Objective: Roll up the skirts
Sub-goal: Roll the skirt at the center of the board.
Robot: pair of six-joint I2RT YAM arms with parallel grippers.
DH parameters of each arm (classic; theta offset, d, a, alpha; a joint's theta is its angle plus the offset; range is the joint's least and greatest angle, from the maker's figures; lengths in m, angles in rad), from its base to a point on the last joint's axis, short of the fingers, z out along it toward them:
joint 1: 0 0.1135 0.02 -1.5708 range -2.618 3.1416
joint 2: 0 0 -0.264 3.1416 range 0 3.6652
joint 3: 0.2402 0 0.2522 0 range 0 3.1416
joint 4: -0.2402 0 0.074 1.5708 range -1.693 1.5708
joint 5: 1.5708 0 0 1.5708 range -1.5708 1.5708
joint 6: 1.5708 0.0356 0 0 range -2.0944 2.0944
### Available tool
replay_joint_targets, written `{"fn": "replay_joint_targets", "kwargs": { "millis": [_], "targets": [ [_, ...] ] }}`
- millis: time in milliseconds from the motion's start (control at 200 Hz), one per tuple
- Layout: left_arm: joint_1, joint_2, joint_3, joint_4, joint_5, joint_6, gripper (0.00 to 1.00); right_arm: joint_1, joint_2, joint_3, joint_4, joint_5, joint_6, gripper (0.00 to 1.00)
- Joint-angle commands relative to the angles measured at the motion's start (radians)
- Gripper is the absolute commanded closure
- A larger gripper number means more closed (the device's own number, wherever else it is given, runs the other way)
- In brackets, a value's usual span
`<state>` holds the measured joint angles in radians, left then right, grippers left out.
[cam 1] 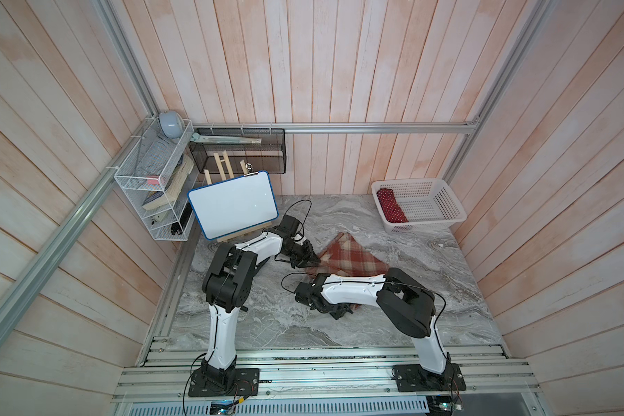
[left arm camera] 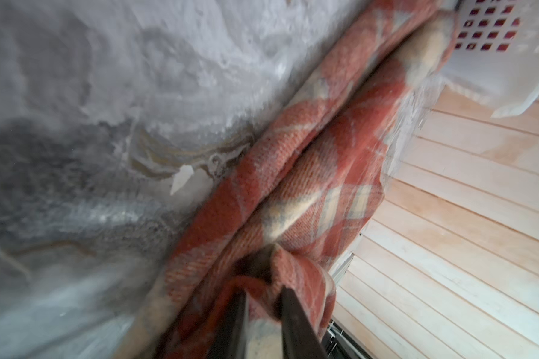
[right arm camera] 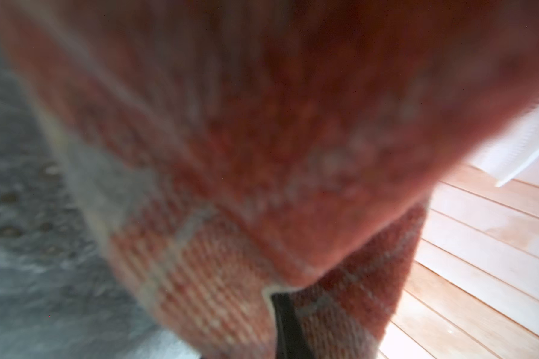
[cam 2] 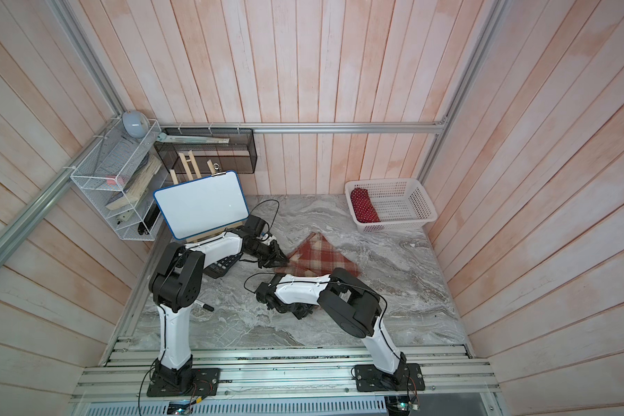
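Note:
A rust-red, cream and tan plaid skirt (cam 1: 353, 257) (cam 2: 321, 257) lies folded in a rough triangle in the middle of the marble table. My left gripper (cam 1: 308, 257) (cam 2: 278, 257) is at its left corner. In the left wrist view its two dark fingers (left arm camera: 299, 326) stand a little apart, with a loose fold of the skirt (left arm camera: 293, 192) lying between them. My right gripper (cam 1: 339, 311) (cam 2: 303, 309) is at the skirt's near corner. Its wrist view shows one dark finger (right arm camera: 283, 314) buried in raised plaid cloth (right arm camera: 262, 140); the other finger is hidden.
A white basket (cam 1: 407, 181) (cam 2: 382, 181) at the back right holds a rolled red dotted cloth (cam 1: 391, 205). A whiteboard on an easel (cam 1: 233, 203) stands at the back left, by a wire shelf (cam 1: 155, 180). A black calculator (cam 2: 224, 268) and a marker (cam 2: 206, 307) lie near the left arm.

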<state>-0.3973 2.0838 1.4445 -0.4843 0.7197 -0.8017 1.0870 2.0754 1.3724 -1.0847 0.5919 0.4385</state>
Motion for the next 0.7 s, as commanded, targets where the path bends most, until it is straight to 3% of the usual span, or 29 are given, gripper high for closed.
{"fn": "replay_joint_targets", "kwargs": {
  "millis": [0,155,205,220,305,480,530,695],
  "targets": [
    [0.021,-0.062,-0.020,0.053,-0.028,-0.017,0.58,-0.042,0.008,-0.026,0.083,-0.178,-0.007,1.00],
    [0.035,-0.105,-0.012,0.068,-0.048,-0.027,0.40,-0.077,-0.057,-0.010,0.105,-0.290,-0.044,1.00],
    [0.036,-0.121,0.000,0.059,-0.071,-0.021,0.19,-0.082,-0.076,-0.002,0.107,-0.302,-0.056,1.00],
    [0.036,-0.126,0.008,0.053,-0.077,-0.018,0.17,-0.084,-0.078,0.002,0.103,-0.305,-0.061,1.00],
    [0.036,-0.139,0.042,0.021,-0.091,0.005,0.16,-0.095,-0.097,0.030,0.089,-0.346,-0.088,1.00],
    [0.038,-0.175,0.042,0.019,-0.112,0.007,0.15,-0.165,-0.174,0.041,0.133,-0.592,-0.118,1.00],
    [0.039,-0.185,0.038,0.016,-0.123,0.004,0.00,-0.187,-0.190,0.044,0.137,-0.644,-0.122,1.00],
    [0.047,-0.241,-0.021,0.084,-0.129,-0.033,0.00,-0.255,-0.238,0.024,0.165,-0.805,-0.113,1.00]
  ]
}}
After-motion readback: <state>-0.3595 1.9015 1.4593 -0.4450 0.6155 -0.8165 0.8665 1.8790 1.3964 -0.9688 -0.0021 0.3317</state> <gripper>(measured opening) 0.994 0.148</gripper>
